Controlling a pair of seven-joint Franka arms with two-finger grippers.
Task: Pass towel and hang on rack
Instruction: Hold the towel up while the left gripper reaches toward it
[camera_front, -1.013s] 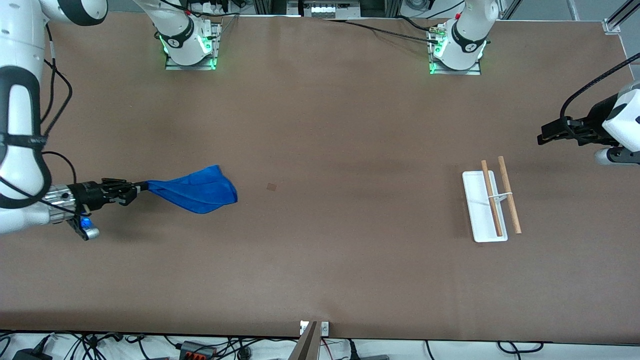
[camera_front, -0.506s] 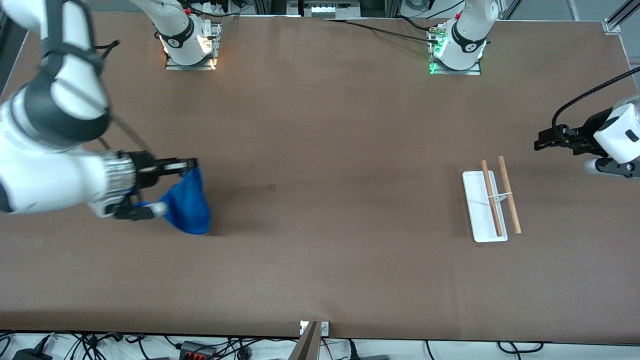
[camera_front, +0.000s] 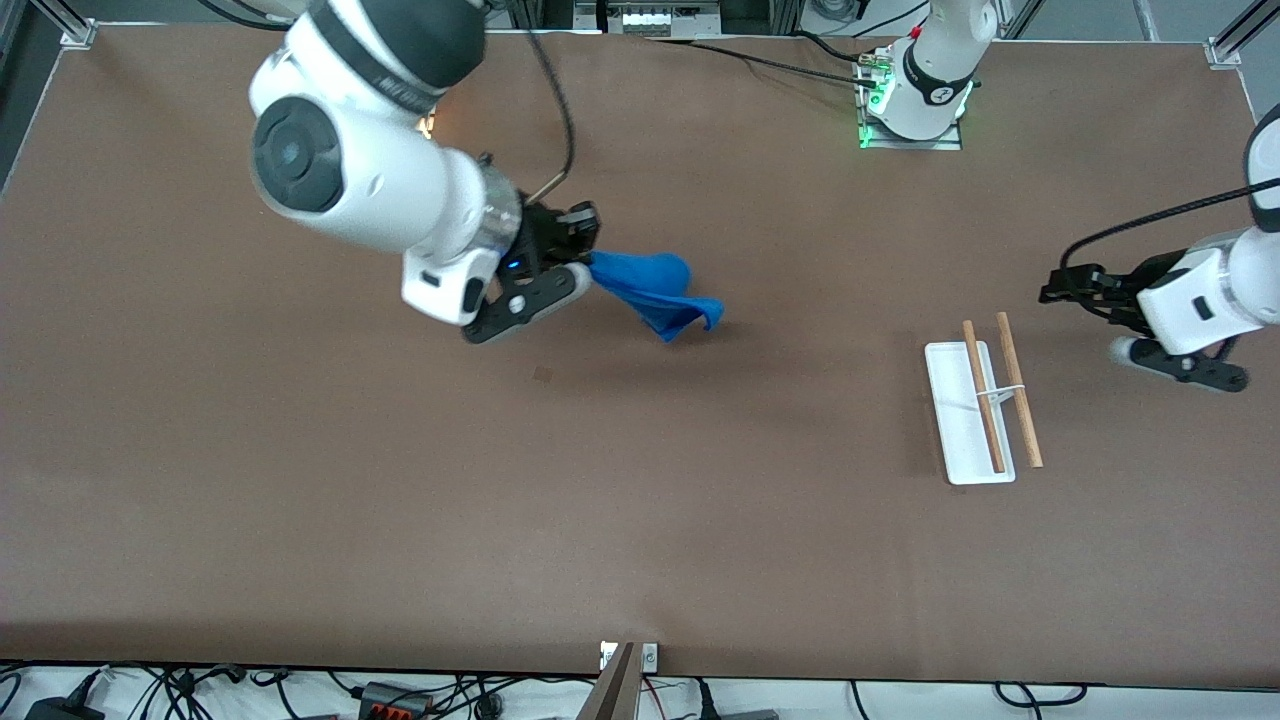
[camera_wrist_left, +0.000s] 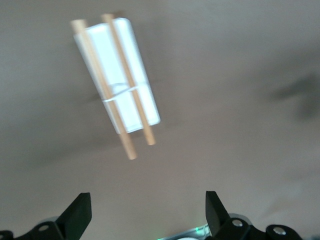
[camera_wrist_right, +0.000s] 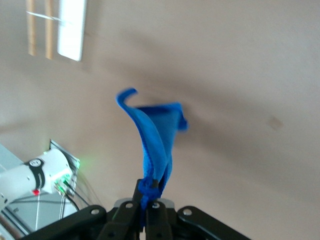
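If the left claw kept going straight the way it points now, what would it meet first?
Hard to say: for the open left claw, height and tilt are unclear, so what it would meet first can't be told.

The right pincer (camera_front: 585, 262) has swung up from the right arm's end of the surface (camera_front: 640, 520) toward its middle, carrying the pinched towel (camera_front: 655, 290) clear of the surface, its cloth now trailing toward the rack (camera_front: 965, 415). The left pincer (camera_front: 1050, 292) has drifted slightly closer to the rack, fingers spread
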